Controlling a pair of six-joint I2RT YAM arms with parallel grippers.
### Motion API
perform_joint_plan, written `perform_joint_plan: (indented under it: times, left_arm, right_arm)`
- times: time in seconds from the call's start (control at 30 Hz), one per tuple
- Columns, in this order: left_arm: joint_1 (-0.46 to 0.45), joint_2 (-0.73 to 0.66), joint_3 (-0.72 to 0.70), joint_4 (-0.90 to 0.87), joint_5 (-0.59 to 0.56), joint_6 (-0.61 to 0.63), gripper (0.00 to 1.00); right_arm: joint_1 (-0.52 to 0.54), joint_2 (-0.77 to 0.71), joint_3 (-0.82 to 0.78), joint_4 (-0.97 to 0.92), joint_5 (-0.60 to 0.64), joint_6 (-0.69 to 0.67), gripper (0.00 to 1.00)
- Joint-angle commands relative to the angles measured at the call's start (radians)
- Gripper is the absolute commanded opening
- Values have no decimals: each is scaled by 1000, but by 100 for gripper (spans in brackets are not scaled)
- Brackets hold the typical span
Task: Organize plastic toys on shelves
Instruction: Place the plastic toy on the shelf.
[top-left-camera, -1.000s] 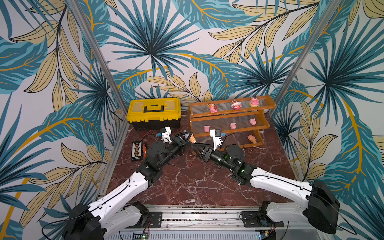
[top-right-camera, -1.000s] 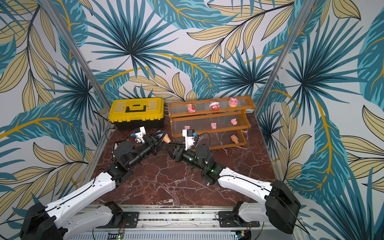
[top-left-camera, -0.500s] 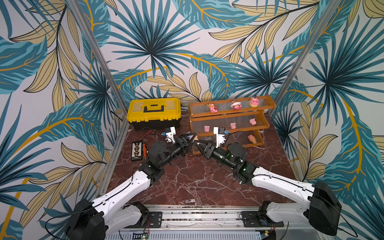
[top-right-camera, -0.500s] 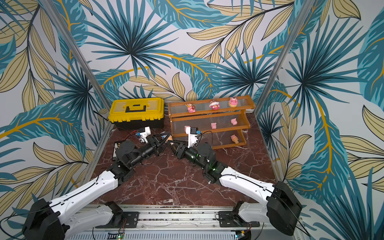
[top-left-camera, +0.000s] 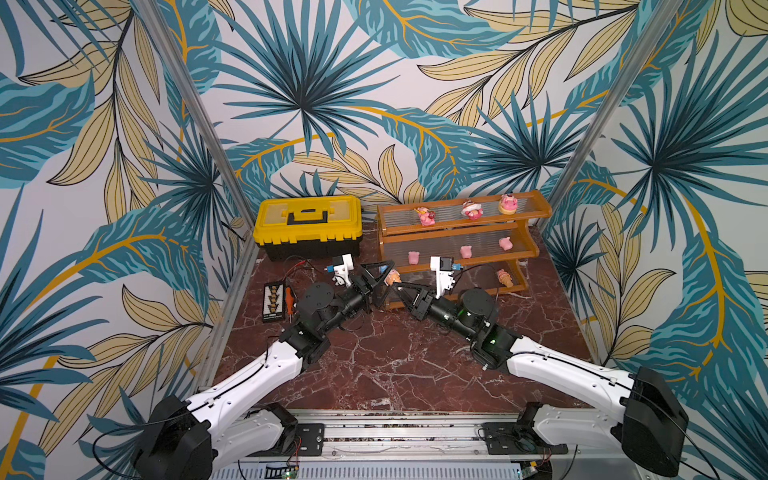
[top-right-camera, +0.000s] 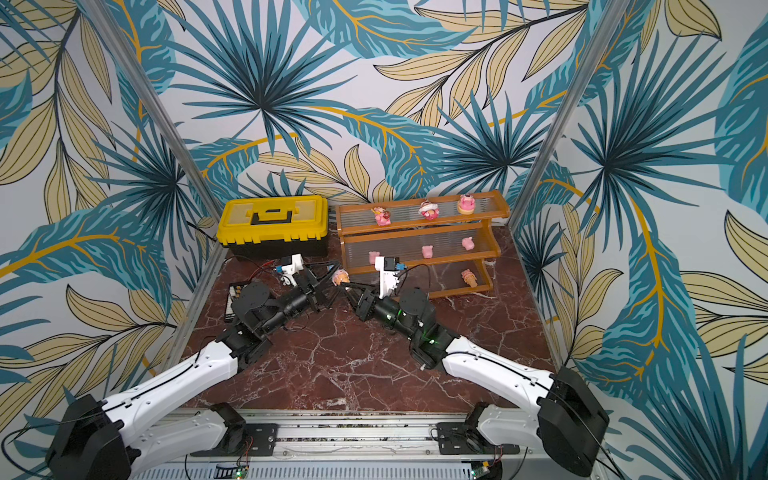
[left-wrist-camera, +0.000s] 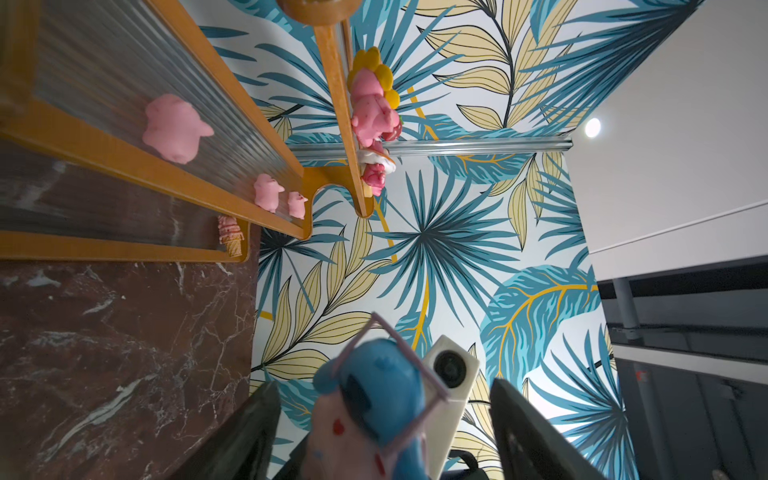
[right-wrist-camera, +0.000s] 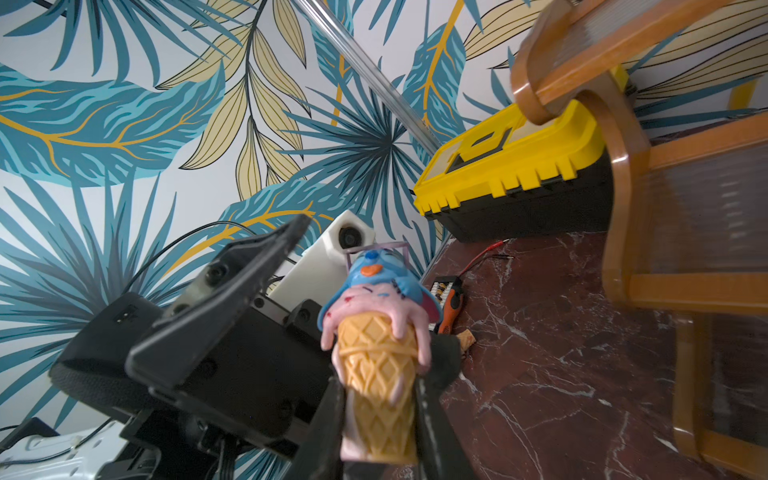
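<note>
Cone figure (right-wrist-camera: 376, 353), tan wafer w/ pink scoop + blue head: your R gripper (right-wrist-camera: 380, 399) pinches it by the wafer. Your L gripper (left-wrist-camera: 386, 432) is spread wide around the same toy, fingers (left-wrist-camera: 245, 432) not touching it. Both hang over marble table (top-left-camera: 395, 365), just in front of shelves (top-left-camera: 457, 226), left end. Btm tier: 2nd cone (top-left-camera: 505, 277) at rt end. Mid tier: 3 piglets (top-left-camera: 465, 251). Top tier: 3 pink characters (top-left-camera: 471, 209). Toolbox (top-left-camera: 307, 220) stands at back, left of shelves.

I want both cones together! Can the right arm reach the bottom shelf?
Probably yes. The right hand, shut on a cone, is close to the bottom shelf, and the shelf's front looks open with nothing in between.
</note>
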Motion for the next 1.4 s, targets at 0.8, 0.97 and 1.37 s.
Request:
perform_joint_plan:
  times: [0.8,0.97,1.37]
  left_arm:
    - [419,-423,-61,-983,-29,787,86]
    - [435,-452,-56,-1043,-52,829,86]
    - [449,-373,87,-1167,-168,1050,87]
  right_arm:
    - [-598,456,-170,276,138,-242,10]
    - [-604,512,-125,206,212,-221,13]
    - [-607,513,-104,101,258,-178,37]
